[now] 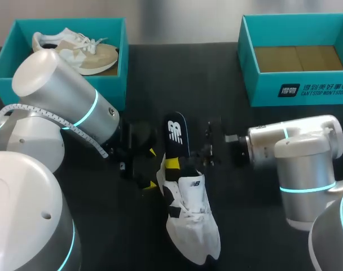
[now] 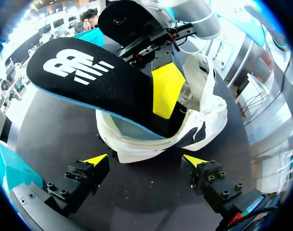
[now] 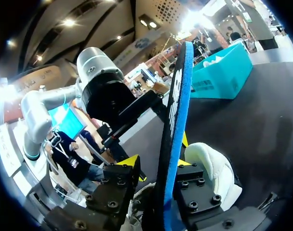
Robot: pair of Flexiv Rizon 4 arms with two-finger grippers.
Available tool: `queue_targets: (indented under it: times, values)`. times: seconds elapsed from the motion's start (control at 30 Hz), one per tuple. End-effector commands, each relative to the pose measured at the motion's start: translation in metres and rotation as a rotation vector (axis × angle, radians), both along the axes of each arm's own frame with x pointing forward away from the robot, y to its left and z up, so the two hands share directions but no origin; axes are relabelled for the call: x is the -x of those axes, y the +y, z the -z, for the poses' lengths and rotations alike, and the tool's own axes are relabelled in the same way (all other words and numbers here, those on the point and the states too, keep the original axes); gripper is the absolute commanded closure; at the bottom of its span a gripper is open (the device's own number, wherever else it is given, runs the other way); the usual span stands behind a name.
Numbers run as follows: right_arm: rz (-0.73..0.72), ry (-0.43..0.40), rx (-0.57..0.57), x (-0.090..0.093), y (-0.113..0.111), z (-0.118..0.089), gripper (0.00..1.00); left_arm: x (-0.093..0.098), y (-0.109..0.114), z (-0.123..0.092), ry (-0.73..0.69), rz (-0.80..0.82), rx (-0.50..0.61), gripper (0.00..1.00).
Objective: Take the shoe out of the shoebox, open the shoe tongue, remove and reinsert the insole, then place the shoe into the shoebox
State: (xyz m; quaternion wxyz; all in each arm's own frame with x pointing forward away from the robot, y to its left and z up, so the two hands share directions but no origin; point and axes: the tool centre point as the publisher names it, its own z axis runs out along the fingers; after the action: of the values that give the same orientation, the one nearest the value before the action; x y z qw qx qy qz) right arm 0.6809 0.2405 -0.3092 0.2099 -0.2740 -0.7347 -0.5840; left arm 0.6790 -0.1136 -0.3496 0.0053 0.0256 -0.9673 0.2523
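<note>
Well, the white shoe (image 1: 191, 220) lay out on the black table (image 1: 245, 226), between the arms and well clear of both teal boxes. Its toe pointed back toward the robot.

The right gripper (image 3: 156, 166) was clamped on the insole (image 1: 176, 134), one yellow tip on each face, just above the shoe's opening. I'd guess it gripped that low so the tucked-in end could be steered along the inside of the shoe. Whether the insole was on its way out or in, I couldn't tell.

The left gripper (image 2: 145, 161) sat at the heel with its fingers spread wide, touching nothing. It looked placed to brace the shoe if it slid.

The insole itself was black on top with a white logo and blue underneath. It stood stiffly out of the collar, one end hidden inside. The shoe was white with black patches, its laces loose.

The right shoebox (image 1: 295, 90) stood empty, and the left shoebox (image 1: 122, 68) held a beige shoe (image 1: 75, 53).
</note>
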Motion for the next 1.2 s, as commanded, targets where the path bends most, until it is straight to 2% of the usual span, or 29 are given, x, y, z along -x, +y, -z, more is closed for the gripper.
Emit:
queue_targets:
  times: [0.03, 0.07, 0.1, 0.23, 0.47, 0.67, 0.87, 1.07, 1.13, 1.2]
  values:
    - [-0.049, 0.015, 0.059, -0.005, 0.0, -0.005, 0.76, 0.0, 0.0, -0.001, 0.0, 0.001, -0.001, 0.0]
    - [-0.056, 0.017, 0.065, -0.007, 0.0, -0.005, 0.85, 0.0, 0.0, -0.001, 0.0, 0.001, -0.001, 0.0]
    - [-0.068, 0.02, 0.067, -0.008, 0.0, -0.004, 1.0, 0.0, 0.0, -0.001, 0.0, 0.001, -0.001, 0.0]
    - [-0.124, 0.05, 0.07, -0.014, 0.0, 0.001, 1.0, 0.0, 0.0, -0.001, 0.0, 0.001, -0.001, 0.0]
    - [-0.19, 0.169, 0.021, -0.015, -0.005, 0.024, 1.0, 0.0, 0.0, -0.001, 0.0, 0.001, -0.001, 0.0]
    - [-0.199, 0.23, -0.002, 0.003, -0.006, 0.039, 1.0, 0.0, 0.0, -0.001, 0.0, 0.001, -0.001, 0.0]
    - [-0.183, 0.249, -0.017, 0.023, -0.006, 0.041, 1.0, 0.0, 0.0, -0.001, 0.0, 0.001, -0.001, 0.0]
    - [-0.17, 0.243, -0.027, 0.031, -0.004, 0.038, 1.0, 0.0, 0.0, -0.001, 0.0, 0.001, -0.001, 0.0]
    - [-0.167, 0.22, -0.028, 0.03, -0.003, 0.032, 0.68, 0.0, 0.0, -0.001, 0.0, 0.001, -0.001, 0.0]
    - [-0.17, 0.194, -0.029, 0.028, -0.002, 0.026, 0.59, 0.0, 0.0, -0.001, 0.0, 0.001, -0.001, 0.0]
